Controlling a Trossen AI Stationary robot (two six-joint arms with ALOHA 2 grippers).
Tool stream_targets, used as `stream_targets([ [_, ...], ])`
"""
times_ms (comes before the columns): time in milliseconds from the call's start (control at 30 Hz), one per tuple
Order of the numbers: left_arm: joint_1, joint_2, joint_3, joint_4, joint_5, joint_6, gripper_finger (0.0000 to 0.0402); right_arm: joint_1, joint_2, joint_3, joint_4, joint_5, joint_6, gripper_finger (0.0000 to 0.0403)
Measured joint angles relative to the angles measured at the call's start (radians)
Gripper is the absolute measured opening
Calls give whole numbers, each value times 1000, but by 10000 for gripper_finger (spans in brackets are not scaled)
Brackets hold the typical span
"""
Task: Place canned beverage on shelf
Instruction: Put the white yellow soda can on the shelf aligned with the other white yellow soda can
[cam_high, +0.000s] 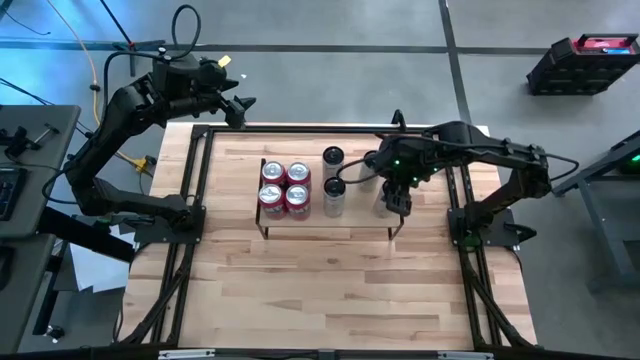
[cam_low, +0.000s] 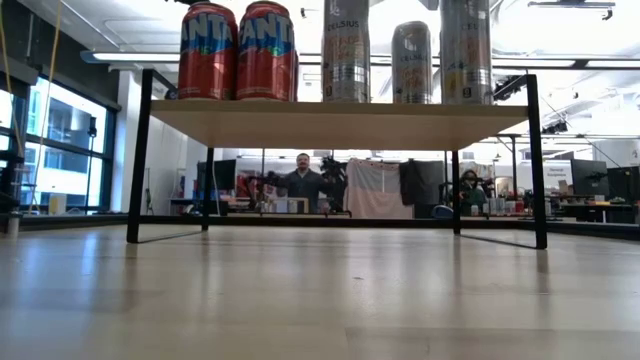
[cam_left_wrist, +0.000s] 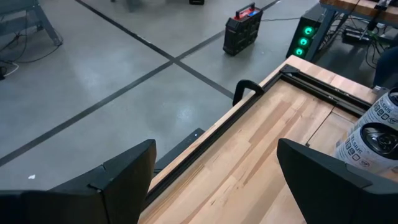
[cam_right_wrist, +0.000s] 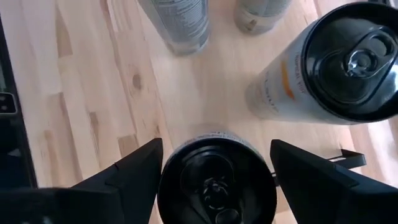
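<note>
Right pincer (cam_right_wrist: 214, 177): you have it over the right end of the shelf, fingers spread to either side of a tall silver can with a black top (cam_right_wrist: 216, 186). The can stands upright between them with a sliver of gap on each side, so I judge it set down, or about to be let go, rather than gripped. Whether the pads touch the can wall cannot be told.

Outward from the pincer, overhead view:
- At 9 o'clock from that can, two more slim silver cans (cam_high: 333, 180) stand upright near the shelf middle, one behind the other.
- Further toward 9 o'clock, four red soda cans (cam_high: 285, 186) sit in a two-by-two block at the left end.
- All rest on the low light-wood shelf on a thin black wire frame (cam_high: 352, 221), which stands on the large wooden tabletop (cam_high: 330, 290).

Left pincer (cam_left_wrist: 214, 180): parked at the tabletop's far left corner, about 10 o'clock from the shelf, fingers wide and empty.

Progress, my judgement: you are near the end. Eight cans are on the shelf and I see none waiting on the tabletop. What is left is to draw the right pincer up clear without tipping the can.

Hard to make out:
- The right arm covers the last two cans from above.
- The table-level view crops the can tops and shows only two red cans.
- The can's footing near the shelf's end rail is not visible.
</note>
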Motion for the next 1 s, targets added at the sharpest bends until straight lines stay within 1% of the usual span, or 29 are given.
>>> stream_targets([
  [300, 0, 0, 0, 0, 0, 1, 326, -6, 0, 0, 16, -48, 27, 280],
  [533, 0, 0, 0, 0, 0, 10, 326, -7, -1, 2, 31, -49, 38, 280],
  [733, 0, 0, 0, 0, 0, 11, 326, -7, -1, 102, 28, -46, 38, 280],
  [833, 0, 0, 0, 0, 0, 11, 326, -7, -2, 181, -15, -14, 41, 280],
  [933, 0, 0, 0, 0, 0, 11, 326, -7, -2, 247, -97, 21, 19, 280],
  [1000, 0, 0, 0, 0, 0, 11, 326, -7, -17, 258, -86, 30, 13, 280],
])
